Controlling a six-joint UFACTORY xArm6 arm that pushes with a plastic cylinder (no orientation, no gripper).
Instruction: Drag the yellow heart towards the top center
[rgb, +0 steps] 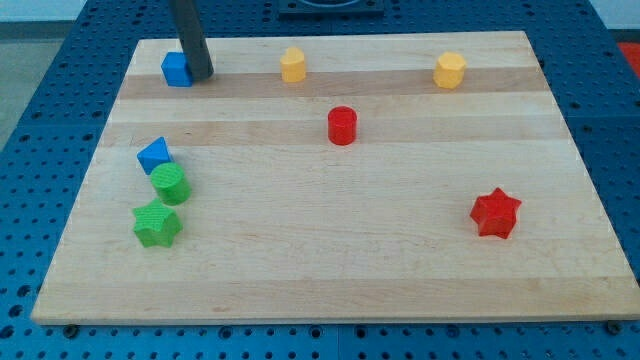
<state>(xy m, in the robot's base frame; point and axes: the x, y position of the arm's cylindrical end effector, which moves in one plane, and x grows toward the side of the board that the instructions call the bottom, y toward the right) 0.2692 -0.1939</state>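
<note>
The yellow heart sits near the view's top, left of centre, on the wooden board. A second yellow block, a hexagon, sits at the top right. My tip rests at the top left, touching the right side of a blue cube. The tip is well to the left of the yellow heart, about a hand's width away.
A red cylinder stands below and right of the heart. A red star lies at the right. A blue triangular block, a green cylinder and a green star cluster at the left.
</note>
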